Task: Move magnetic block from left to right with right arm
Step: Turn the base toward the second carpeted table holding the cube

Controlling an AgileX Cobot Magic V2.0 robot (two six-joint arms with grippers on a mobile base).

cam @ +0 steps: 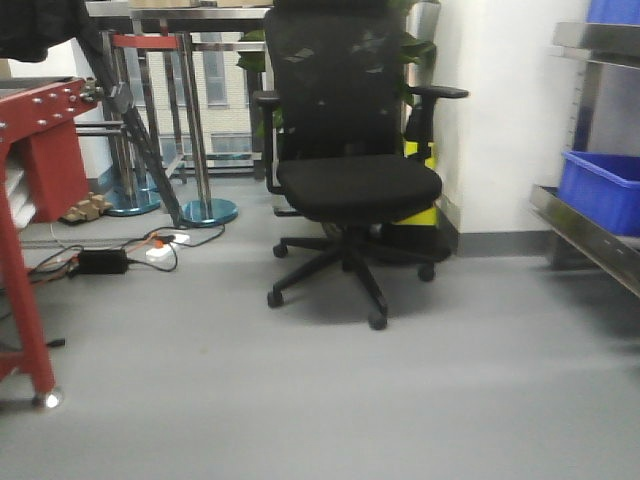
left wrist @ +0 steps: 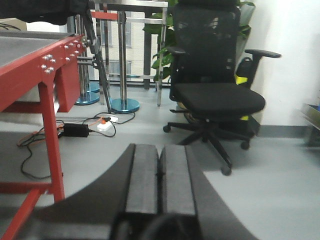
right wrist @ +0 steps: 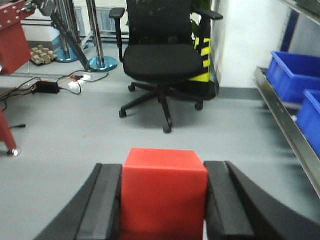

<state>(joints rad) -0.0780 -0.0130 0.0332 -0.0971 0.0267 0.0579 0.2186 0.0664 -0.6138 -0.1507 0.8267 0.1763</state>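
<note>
The magnetic block [right wrist: 163, 195], a plain red cube, sits between the two black fingers of my right gripper [right wrist: 164, 172], which is shut on its left and right faces. It is held in the air above the grey floor, seen only in the right wrist view. In the left wrist view my left gripper [left wrist: 159, 152] is shut, its two grey pads pressed together with nothing between them. Neither gripper nor the block shows in the front view.
A black office chair [cam: 350, 160] stands ahead on the grey floor. A red metal table [left wrist: 35, 65] is at the left, with cables and a power strip [cam: 160, 250] on the floor. Blue bins [right wrist: 292, 75] sit on a steel shelf at the right.
</note>
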